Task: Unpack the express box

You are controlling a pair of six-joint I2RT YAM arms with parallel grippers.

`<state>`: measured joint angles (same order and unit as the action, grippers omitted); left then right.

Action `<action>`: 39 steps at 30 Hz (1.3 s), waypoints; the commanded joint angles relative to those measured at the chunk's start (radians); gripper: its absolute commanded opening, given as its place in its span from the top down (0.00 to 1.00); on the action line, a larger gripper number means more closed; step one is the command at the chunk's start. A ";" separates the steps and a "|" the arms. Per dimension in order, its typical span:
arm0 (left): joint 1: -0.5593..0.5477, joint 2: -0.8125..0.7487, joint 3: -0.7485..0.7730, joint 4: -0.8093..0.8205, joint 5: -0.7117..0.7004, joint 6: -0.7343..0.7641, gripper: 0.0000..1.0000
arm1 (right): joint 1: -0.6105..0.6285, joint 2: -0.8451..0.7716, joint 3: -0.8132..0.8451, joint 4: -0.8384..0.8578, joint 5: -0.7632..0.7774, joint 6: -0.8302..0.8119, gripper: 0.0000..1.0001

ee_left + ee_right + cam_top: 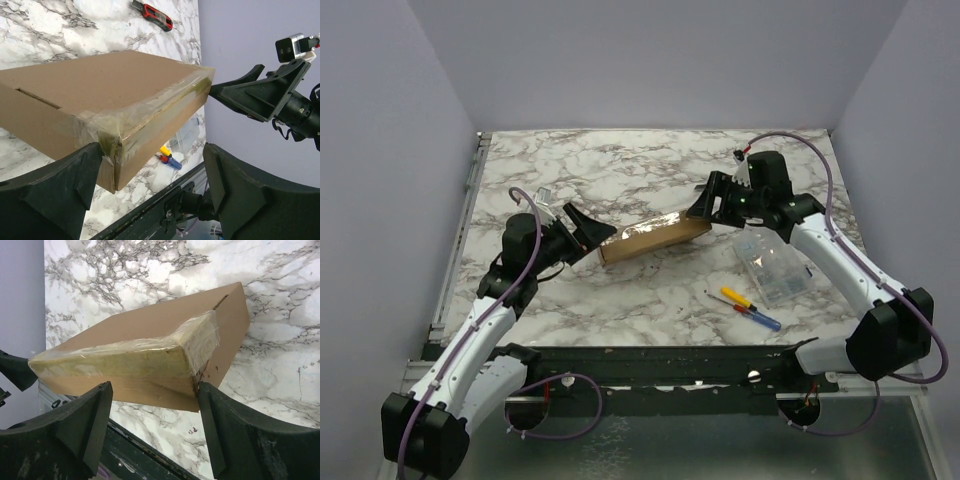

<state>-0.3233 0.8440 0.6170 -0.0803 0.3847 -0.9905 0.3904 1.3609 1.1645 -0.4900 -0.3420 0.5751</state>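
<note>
Shows the express box [655, 238] lying lid-down-shut on the marble table [620, 170], slanted across its middle, with clear tape over both short ends; finds the left gripper [588, 228] at the box's left end with jaws spread wide, one finger [60, 190] against the taped corner and the other well clear of the cardboard; places the right gripper [705, 205] at the opposite end, jaws parted on either side of the taped edge, one finger touching the box; catches, near the right arm, a clear plastic case [772, 265] and two small colourful-handled tools [738, 297] just beside it.
</note>
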 commanded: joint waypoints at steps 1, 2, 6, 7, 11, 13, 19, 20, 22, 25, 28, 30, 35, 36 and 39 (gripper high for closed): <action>-0.049 -0.016 0.029 0.099 0.131 -0.075 0.13 | 0.051 0.083 0.011 0.079 -0.223 0.053 0.24; -0.052 -0.017 0.024 0.099 0.136 -0.078 0.13 | 0.053 0.103 0.009 0.101 -0.244 0.044 0.24; -0.054 -0.038 0.030 0.097 0.129 -0.079 0.13 | 0.094 0.169 0.033 0.186 -0.293 0.035 0.24; -0.055 -0.044 0.036 0.096 0.125 -0.077 0.13 | 0.115 0.185 0.053 0.200 -0.291 0.026 0.24; -0.056 -0.069 0.059 0.082 0.110 -0.055 0.13 | 0.172 0.273 0.162 0.237 -0.305 -0.010 0.23; -0.056 -0.095 0.038 0.059 0.087 -0.057 0.13 | 0.173 0.315 0.200 0.238 -0.276 -0.015 0.23; -0.069 -0.197 -0.144 0.055 0.065 -0.155 0.13 | 0.166 0.463 0.279 0.068 -0.043 -0.131 0.19; -0.077 -0.230 -0.172 0.055 0.058 -0.160 0.11 | 0.158 0.481 0.280 0.034 0.009 -0.151 0.19; -0.095 -0.259 -0.201 0.036 0.066 -0.142 0.02 | 0.135 0.483 0.237 0.030 0.078 -0.169 0.19; -0.116 -0.260 -0.175 -0.051 0.094 -0.078 0.01 | 0.085 0.432 0.146 0.079 0.071 -0.167 0.14; -0.119 -0.256 -0.117 -0.137 0.126 0.012 0.01 | 0.076 0.389 0.106 0.098 0.044 -0.172 0.10; -0.118 -0.239 -0.062 -0.198 0.121 0.084 0.01 | 0.075 0.381 0.104 0.094 0.016 -0.164 0.10; -0.118 -0.083 0.086 -0.294 0.008 0.211 0.01 | 0.077 0.414 0.097 0.147 -0.121 -0.072 0.12; -0.116 -0.034 0.122 -0.307 -0.024 0.240 0.01 | 0.077 0.418 0.074 0.206 -0.181 -0.031 0.13; -0.091 0.107 0.218 -0.332 -0.130 0.346 0.01 | 0.081 0.433 0.002 0.390 -0.291 0.105 0.14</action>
<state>-0.4389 0.7891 0.7303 -0.3180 0.4137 -0.8268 0.4595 1.7927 1.2354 -0.3096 -0.4435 0.5083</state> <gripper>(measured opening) 0.988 0.863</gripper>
